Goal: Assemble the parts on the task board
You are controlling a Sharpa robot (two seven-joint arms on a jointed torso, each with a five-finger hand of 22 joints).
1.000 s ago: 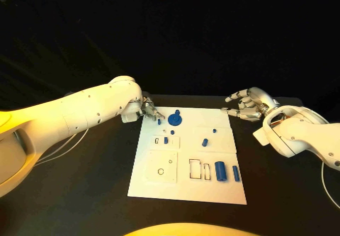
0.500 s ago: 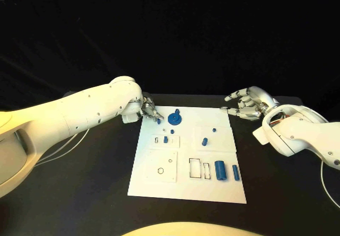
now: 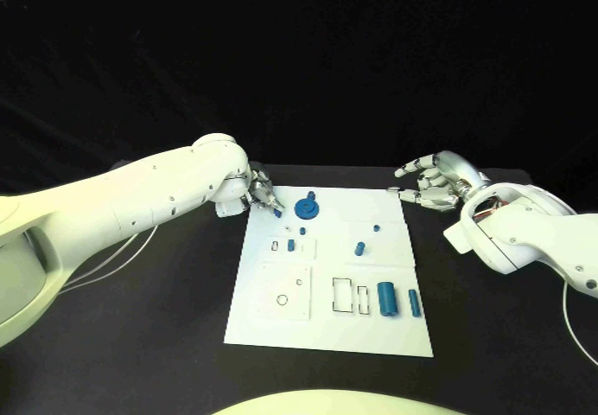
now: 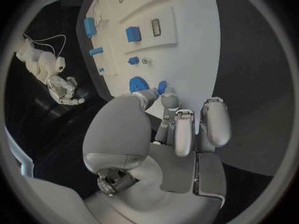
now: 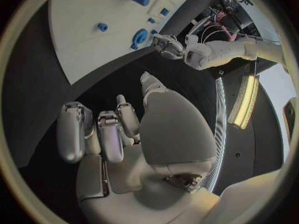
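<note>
One black counter carries everything, and behind it the room falls away into plain darkness. Dead centre lies the white task board, a flat rectangular plate running from near edge to far.

Nearest on the board, toward four o'clock, two blue cylinders stand side by side: the fat cylinder and, just beside it, the slim cylinder. Next to them are two outlined rectangular slots, and at about eight o'clock a raised white square panel with a small oval opening.

Mid-board now: a short blue peg sits on a smaller white panel, and across at three o'clock lies another blue peg.

Farther up, near twelve o'clock, there's the round blue disc with a knob on top. Right at the far corner at eleven o'clock, the left hand reaches onto the board, thumb and fingertip pinching a small blue part just beside that disc.

Off the board's far edge at two o'clock, the right hand hovers above the counter, fingers loosely curled and apart, holding nothing.
</note>
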